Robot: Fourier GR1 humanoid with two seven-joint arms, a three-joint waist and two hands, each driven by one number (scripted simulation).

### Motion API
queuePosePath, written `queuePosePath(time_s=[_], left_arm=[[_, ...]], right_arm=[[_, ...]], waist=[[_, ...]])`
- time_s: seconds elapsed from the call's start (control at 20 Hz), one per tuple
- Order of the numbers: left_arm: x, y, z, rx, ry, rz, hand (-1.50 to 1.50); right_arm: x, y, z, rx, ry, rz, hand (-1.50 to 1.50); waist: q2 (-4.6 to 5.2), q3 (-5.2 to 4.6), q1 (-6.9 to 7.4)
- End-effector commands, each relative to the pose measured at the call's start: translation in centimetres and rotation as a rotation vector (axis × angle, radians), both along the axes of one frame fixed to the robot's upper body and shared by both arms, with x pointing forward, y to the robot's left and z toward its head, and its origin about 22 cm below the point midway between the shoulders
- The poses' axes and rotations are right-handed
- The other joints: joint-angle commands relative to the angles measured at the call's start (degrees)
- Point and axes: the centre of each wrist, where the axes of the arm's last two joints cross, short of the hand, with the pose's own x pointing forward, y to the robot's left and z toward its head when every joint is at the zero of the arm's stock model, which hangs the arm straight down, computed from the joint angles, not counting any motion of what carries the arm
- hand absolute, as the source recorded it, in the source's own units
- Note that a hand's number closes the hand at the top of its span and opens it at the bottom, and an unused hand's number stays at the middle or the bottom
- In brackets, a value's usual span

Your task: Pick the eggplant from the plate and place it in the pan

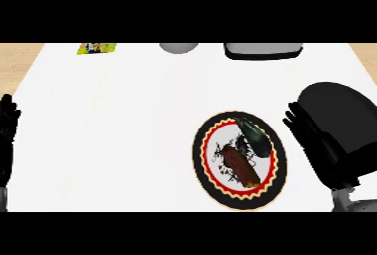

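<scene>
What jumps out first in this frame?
The patterned plate right of centre, with the dark eggplant lying on it. The right hand, fingers straight, stands between the plate and the black pan at the right edge. The left hand rests open at the left edge.

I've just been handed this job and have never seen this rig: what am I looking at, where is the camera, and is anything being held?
This is one view from the robot's head, looking steeply down at a white counter. The black shapes are its hands: the left hand rests open at the left edge, the right hand is open beside the plate, holding nothing. The dark eggplant lies on that patterned plate. The black round pan sits at the right, partly behind the right hand. At the far edge are a yellow packet and grey items I cannot identify.
</scene>
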Motion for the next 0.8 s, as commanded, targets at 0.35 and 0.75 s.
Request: queuePosePath(time_s=[0.35, 0.75], left_arm=[[2.2, -8.5, 0.4, -0.080, 0.087, -0.448, 0.00], [5.2, -10.7, 0.6, -0.161, 0.177, -0.499, 0.00]], right_arm=[[5.7, -5.7, 4.5, -0.954, 0.114, 0.132, 1.50], [10.6, -0.9, -2.4, -0.848, 0.156, 0.030, -1.50]], waist=[[3.25, -3.22, 5.56], [1.35, -1.52, 1.86]])
